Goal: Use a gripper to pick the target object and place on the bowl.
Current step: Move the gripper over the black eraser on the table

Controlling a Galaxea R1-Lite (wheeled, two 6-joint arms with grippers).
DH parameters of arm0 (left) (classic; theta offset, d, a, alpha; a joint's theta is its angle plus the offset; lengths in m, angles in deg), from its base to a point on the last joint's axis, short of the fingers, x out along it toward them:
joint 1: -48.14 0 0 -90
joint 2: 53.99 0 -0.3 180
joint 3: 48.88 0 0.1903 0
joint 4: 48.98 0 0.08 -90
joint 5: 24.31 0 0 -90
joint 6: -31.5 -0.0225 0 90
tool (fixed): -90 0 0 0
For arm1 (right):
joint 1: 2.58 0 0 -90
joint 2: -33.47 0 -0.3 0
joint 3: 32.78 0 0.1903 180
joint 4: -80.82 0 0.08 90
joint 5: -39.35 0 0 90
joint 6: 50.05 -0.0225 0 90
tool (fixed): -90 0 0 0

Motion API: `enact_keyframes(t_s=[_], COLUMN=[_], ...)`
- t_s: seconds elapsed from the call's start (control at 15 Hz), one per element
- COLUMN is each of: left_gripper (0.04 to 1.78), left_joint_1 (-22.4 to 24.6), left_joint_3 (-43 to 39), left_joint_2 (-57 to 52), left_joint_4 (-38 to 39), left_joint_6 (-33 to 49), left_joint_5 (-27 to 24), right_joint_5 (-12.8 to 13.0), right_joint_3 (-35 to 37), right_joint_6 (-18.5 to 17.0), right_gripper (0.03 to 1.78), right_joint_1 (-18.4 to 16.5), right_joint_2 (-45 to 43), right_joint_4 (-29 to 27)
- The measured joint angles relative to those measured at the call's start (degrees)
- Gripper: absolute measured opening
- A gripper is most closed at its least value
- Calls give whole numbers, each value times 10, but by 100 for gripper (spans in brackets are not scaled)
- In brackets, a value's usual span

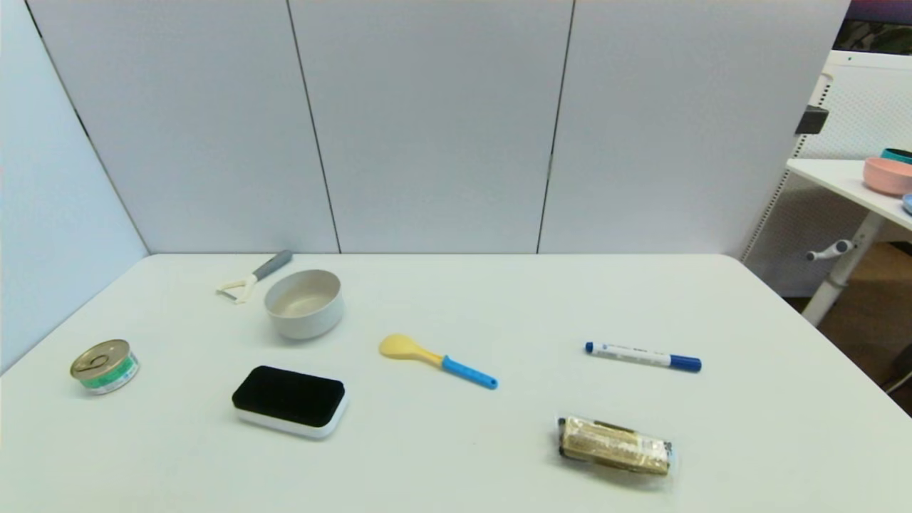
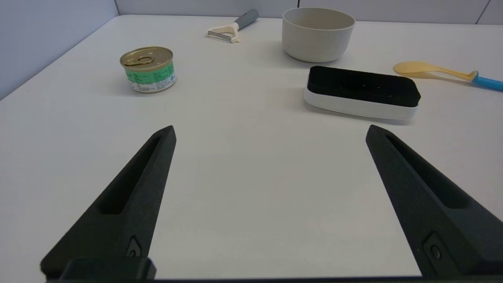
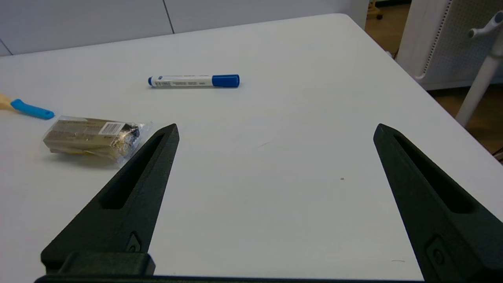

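Note:
The target object (image 1: 289, 400), a flat block with a black felt top on a white base, lies on the white table near the front left; it also shows in the left wrist view (image 2: 361, 92). The off-white bowl (image 1: 305, 303) stands upright and empty behind it, also in the left wrist view (image 2: 317, 34). Neither arm shows in the head view. My left gripper (image 2: 270, 131) is open and empty over bare table, short of the block. My right gripper (image 3: 275, 129) is open and empty over bare table on the right side.
A green-labelled can (image 1: 105, 366) stands at the left, a peeler (image 1: 253, 276) behind the bowl, a yellow spoon with blue handle (image 1: 436, 360) mid-table, a blue marker (image 1: 643, 356) and a wrapped snack bar (image 1: 615, 445) to the right. A side table holds a pink bowl (image 1: 887, 175).

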Motion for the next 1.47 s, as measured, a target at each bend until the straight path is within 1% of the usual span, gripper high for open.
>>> enact_keyframes(t_s=[1.2,1.33,1.47], left_gripper=[171,171,171], left_joint_1=[1,0,-3], left_joint_3=[1,14,50], left_joint_2=[4,29,81], left_joint_4=[0,1,2], left_joint_6=[0,0,0], left_joint_5=[0,1,1], right_joint_5=[0,0,0], right_joint_3=[0,0,0], right_joint_6=[-2,-2,-2], right_gripper=[171,171,171], right_joint_1=[0,0,0], right_joint_2=[0,0,0], right_joint_4=[0,0,0])
